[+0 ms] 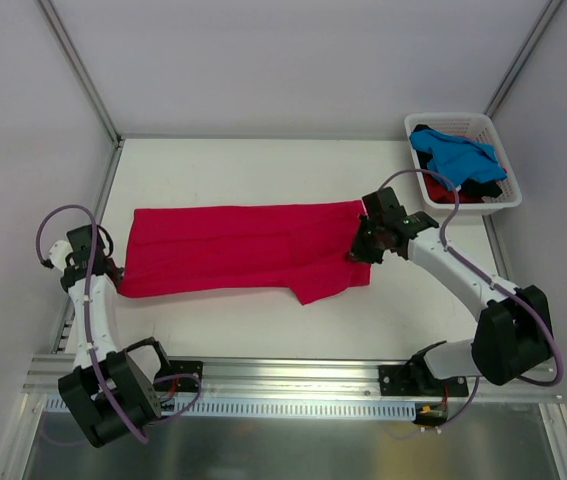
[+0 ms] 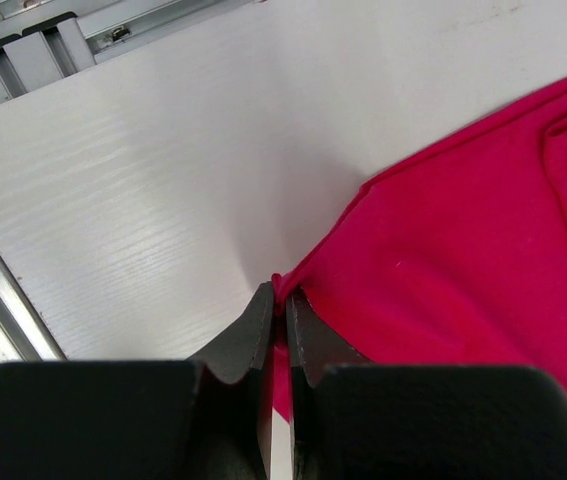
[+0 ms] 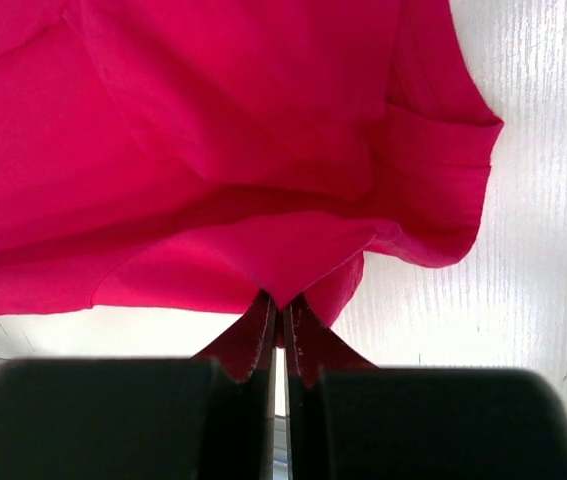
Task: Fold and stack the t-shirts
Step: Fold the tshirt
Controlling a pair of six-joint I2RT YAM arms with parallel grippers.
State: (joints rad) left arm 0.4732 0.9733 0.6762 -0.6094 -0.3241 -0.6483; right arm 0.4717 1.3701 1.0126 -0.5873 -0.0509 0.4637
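A crimson-red t-shirt [image 1: 243, 248] lies stretched in a long band across the middle of the table. My left gripper [image 1: 113, 270] is shut on its left corner; in the left wrist view the gripper [image 2: 283, 298] pinches the red hem [image 2: 443, 290]. My right gripper [image 1: 358, 250] is shut on the shirt's right end near a sleeve; in the right wrist view the gripper [image 3: 281, 303] clamps a fold of red cloth [image 3: 213, 150]. A bright blue t-shirt [image 1: 453, 155] and dark and red ones lie in the basket.
The white slatted basket [image 1: 503, 200] stands at the back right corner of the white table [image 1: 263, 170]. A metal rail [image 1: 293, 375] runs along the near edge. Walls close in left, right and back.
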